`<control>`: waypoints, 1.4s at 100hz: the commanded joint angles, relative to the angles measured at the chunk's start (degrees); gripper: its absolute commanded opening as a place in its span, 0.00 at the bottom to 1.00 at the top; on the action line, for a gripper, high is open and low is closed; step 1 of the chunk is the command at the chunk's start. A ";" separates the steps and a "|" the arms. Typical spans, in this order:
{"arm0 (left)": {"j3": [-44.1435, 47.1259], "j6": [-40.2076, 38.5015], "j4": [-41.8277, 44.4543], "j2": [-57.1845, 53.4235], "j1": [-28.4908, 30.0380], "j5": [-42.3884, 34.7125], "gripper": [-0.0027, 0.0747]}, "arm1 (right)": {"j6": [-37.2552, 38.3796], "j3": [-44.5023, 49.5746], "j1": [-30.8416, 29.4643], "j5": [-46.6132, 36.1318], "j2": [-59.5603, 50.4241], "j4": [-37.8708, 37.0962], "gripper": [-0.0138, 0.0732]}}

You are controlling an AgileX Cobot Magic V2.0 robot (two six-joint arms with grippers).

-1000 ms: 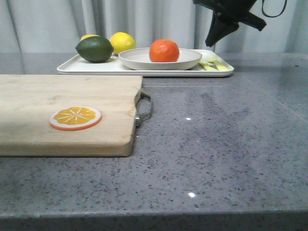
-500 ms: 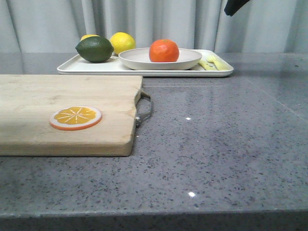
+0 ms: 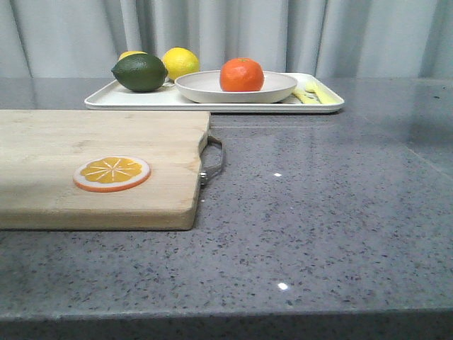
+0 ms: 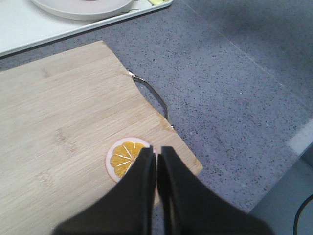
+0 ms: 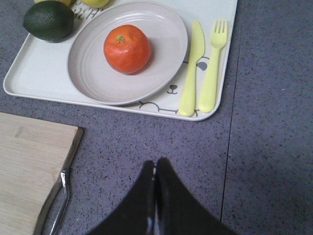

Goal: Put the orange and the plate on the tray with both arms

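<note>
Since the orange (image 5: 127, 49) sits on the plate (image 5: 161, 63) inside the tray (image 5: 34, 73), both grippers, left gripper (image 4: 156, 154) and right gripper (image 5: 155, 166), hang closed and empty, the task apparently finished.

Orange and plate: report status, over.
Both tools shut, empty: left over board, right over table. Orange on plate, plate on tray. Nothing in the way.

The orange (image 5: 127, 49) sits in the plate (image 5: 161, 63), which rests on the tray (image 5: 34, 73) beside a dark green avocado (image 5: 49, 20) and a yellow knife (image 5: 190, 73) and fork (image 5: 211, 73). The right gripper (image 5: 155, 169) hangs closed above grey countertop (image 5: 264, 161), near a cutting board (image 5: 24, 171).
</note>
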 commanded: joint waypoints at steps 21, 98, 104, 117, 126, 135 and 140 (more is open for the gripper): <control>3.27 -0.45 -0.73 -7.96 0.17 -6.39 0.01 | -5.78 16.83 -0.08 -11.68 -18.39 0.33 0.08; 18.26 -0.37 -0.73 -33.96 0.17 -6.41 0.01 | -7.60 45.01 -0.08 -16.58 -52.90 0.38 0.08; 18.26 -0.37 -0.73 -33.99 0.17 -6.41 0.01 | -7.60 45.28 -0.08 -16.70 -53.18 0.38 0.08; 18.26 -0.37 -1.58 -33.99 0.17 -6.18 0.01 | -7.60 45.34 -0.08 -15.98 -53.18 0.38 0.08; 18.26 -0.37 -1.58 -33.99 0.17 -6.18 0.01 | -7.60 45.34 -0.08 -15.79 -53.18 0.38 0.08; 18.26 -0.37 -1.58 -33.99 0.17 -6.28 0.01 | -7.60 45.34 -0.08 -15.79 -53.18 0.38 0.08; 18.26 -0.37 -1.58 -33.99 0.17 -6.28 0.01 | -7.60 45.34 -0.08 -15.79 -53.18 0.38 0.08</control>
